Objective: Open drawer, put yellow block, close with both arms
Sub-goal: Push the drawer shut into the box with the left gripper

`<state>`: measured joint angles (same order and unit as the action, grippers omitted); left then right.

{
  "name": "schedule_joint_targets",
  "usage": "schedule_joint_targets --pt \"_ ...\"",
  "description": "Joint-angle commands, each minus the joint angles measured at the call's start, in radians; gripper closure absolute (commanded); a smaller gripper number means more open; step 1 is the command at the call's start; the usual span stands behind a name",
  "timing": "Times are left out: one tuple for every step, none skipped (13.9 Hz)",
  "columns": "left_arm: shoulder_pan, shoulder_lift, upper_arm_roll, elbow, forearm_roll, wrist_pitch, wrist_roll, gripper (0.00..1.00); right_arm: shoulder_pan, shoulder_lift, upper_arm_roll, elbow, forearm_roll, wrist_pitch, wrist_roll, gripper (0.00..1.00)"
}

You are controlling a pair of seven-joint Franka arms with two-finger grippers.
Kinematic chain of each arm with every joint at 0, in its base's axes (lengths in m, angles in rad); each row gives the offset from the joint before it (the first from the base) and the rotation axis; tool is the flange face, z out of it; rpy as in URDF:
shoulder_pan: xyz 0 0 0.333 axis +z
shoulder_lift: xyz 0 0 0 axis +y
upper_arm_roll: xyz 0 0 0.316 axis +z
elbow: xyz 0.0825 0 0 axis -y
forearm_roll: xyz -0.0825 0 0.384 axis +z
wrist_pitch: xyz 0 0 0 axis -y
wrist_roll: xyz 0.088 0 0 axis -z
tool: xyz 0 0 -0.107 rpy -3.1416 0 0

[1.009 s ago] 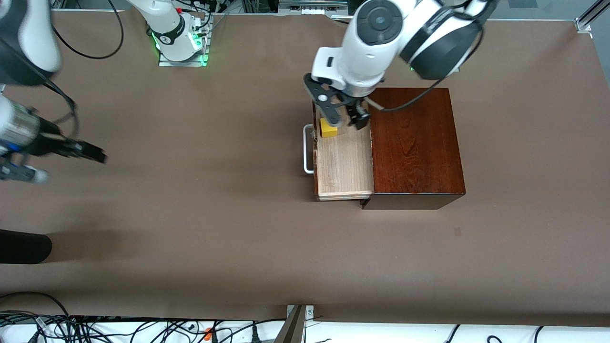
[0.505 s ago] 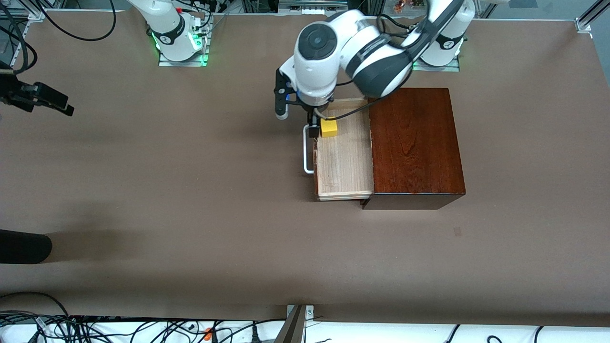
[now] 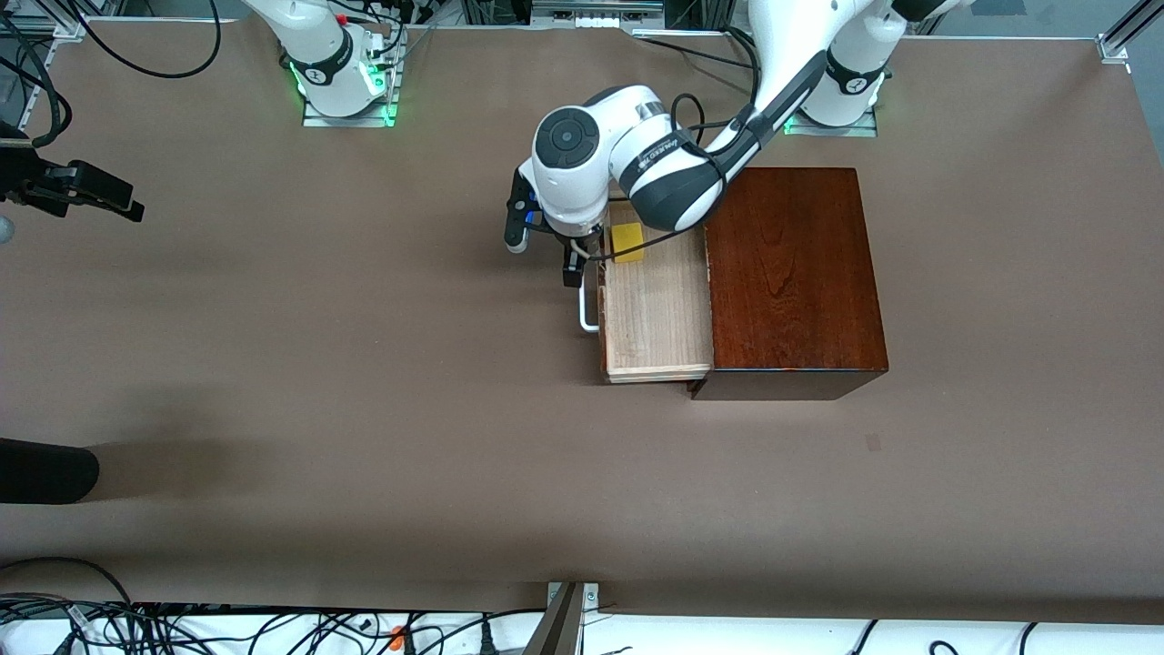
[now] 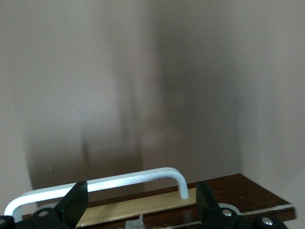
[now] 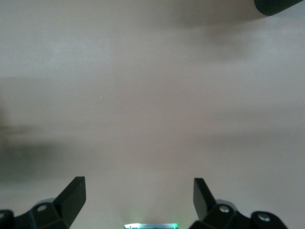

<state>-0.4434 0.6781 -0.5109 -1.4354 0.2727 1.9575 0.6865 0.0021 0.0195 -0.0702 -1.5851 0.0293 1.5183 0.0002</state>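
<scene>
The drawer (image 3: pixel 657 314) stands pulled out of the reddish-brown box (image 3: pixel 791 273), with its white bar handle (image 3: pixel 587 314) toward the right arm's end of the table. The yellow block (image 3: pixel 628 243) lies in the drawer's corner, free of any gripper. My left gripper (image 3: pixel 544 252) is open and empty, low in front of the drawer front. In the left wrist view the handle (image 4: pixel 105 183) and the dark drawer front (image 4: pixel 238 191) lie just past my left gripper (image 4: pixel 140 210). My right gripper (image 3: pixel 123 207) is open and empty over the table's edge at the right arm's end; the right wrist view shows this gripper (image 5: pixel 138 200) over bare table.
A black rounded object (image 3: pixel 45 471) lies at the table's edge at the right arm's end, nearer to the camera. Cables (image 3: pixel 182 628) run along the table's near edge. A green-lit base (image 3: pixel 346 91) stands at the top of the front view.
My left gripper has moved away from the yellow block in the drawer, swung out over the drawer front and come down by the handle. My right gripper has drawn back toward the table's edge.
</scene>
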Motion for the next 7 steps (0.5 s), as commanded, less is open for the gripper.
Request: schedule_joint_targets --pt "-0.02 0.031 0.006 0.041 0.063 0.001 0.015 0.0 -0.004 -0.007 0.0 0.004 -0.003 -0.006 -0.019 0.0" --pt "-0.024 0.031 0.006 0.04 0.068 0.001 0.015 0.0 -0.004 -0.006 0.0 0.004 -0.002 -0.006 -0.019 0.0" --pt "-0.023 0.031 0.008 0.04 0.071 0.001 0.015 0.0 -0.004 -0.006 0.0 0.005 0.001 -0.006 -0.019 0.0" --pt "-0.02 0.029 0.011 0.038 0.085 0.001 0.013 0.0 -0.004 -0.006 0.001 0.004 0.003 -0.007 -0.013 0.0" --pt "-0.018 0.028 0.021 0.035 0.1 -0.002 0.011 0.0 -0.004 -0.004 0.0 0.004 0.006 -0.007 -0.008 0.0" --pt "-0.017 0.026 0.028 0.032 0.109 -0.006 0.01 0.0 -0.004 -0.004 -0.002 0.004 0.006 -0.01 -0.008 0.0" --pt "-0.011 0.026 0.031 0.029 0.112 -0.009 0.008 0.0 -0.005 -0.004 -0.002 0.004 0.007 -0.021 -0.006 0.0"
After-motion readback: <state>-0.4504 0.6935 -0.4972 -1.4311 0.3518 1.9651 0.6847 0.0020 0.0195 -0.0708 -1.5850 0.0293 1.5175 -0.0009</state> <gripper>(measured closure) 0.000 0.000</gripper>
